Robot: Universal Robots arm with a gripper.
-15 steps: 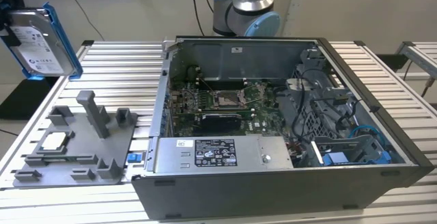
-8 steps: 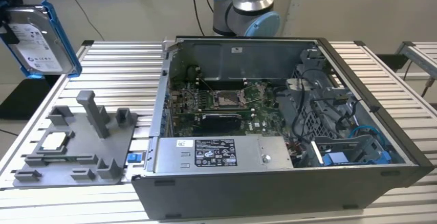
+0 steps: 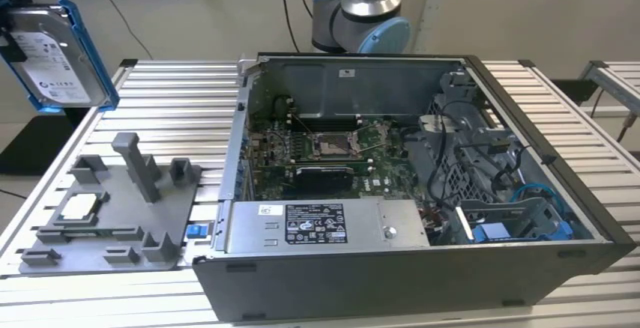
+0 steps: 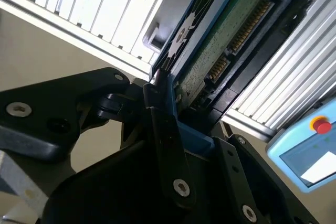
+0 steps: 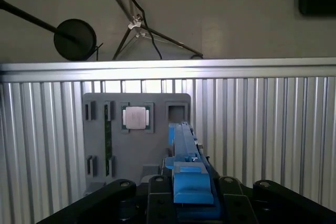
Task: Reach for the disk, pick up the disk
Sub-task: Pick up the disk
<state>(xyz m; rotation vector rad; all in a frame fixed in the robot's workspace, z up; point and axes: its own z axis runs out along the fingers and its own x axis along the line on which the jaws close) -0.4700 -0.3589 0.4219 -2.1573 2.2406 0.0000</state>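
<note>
One disk is raised clear of the table at the exterior view's upper left, with its far edge cut off by the frame. In the first wrist view the tool pinches the disk edge-on, hiding the label. One grey fixture plate, one chip, one open computer case.

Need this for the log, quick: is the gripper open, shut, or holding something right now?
Gripper: shut on the disk, clamped at its blue bracket edge.
</note>
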